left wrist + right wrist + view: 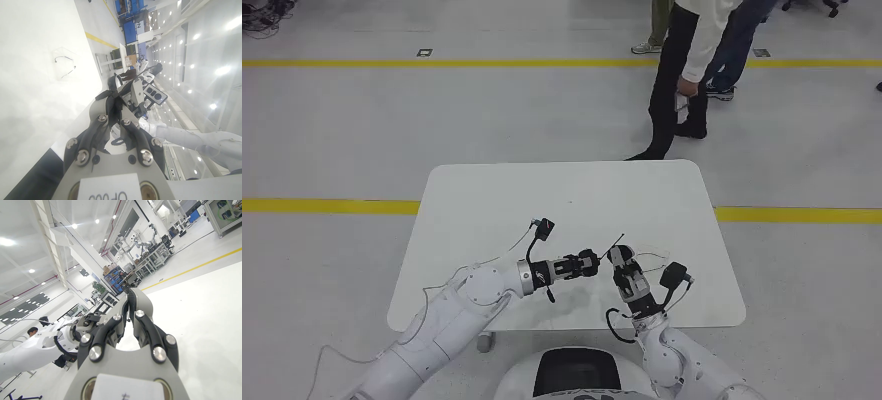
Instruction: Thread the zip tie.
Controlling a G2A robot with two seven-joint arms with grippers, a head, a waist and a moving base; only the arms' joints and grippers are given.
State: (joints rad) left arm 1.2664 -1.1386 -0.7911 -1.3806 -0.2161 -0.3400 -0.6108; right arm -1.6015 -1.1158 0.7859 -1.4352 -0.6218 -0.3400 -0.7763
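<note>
Over the table's front middle my two grippers meet tip to tip. My left gripper point(589, 263) point(111, 94) is shut, with a thin black strip of the zip tie point(94, 161) running back between its fingers. My right gripper point(618, 257) point(129, 292) is also shut, and pinches a thin black zip tie point(127, 284) that pokes out past its fingertips. In the top view this strip point(617, 241) sticks up and away from the right gripper. The left wrist view has the right gripper point(136, 84) just beyond my left fingertips.
The white table point(492, 200) is mostly bare around the arms. A clear plastic bag point(64, 64) holding a thin black tie lies flat on it, farther out from the left gripper. People stand on the floor beyond the far edge point(682, 80).
</note>
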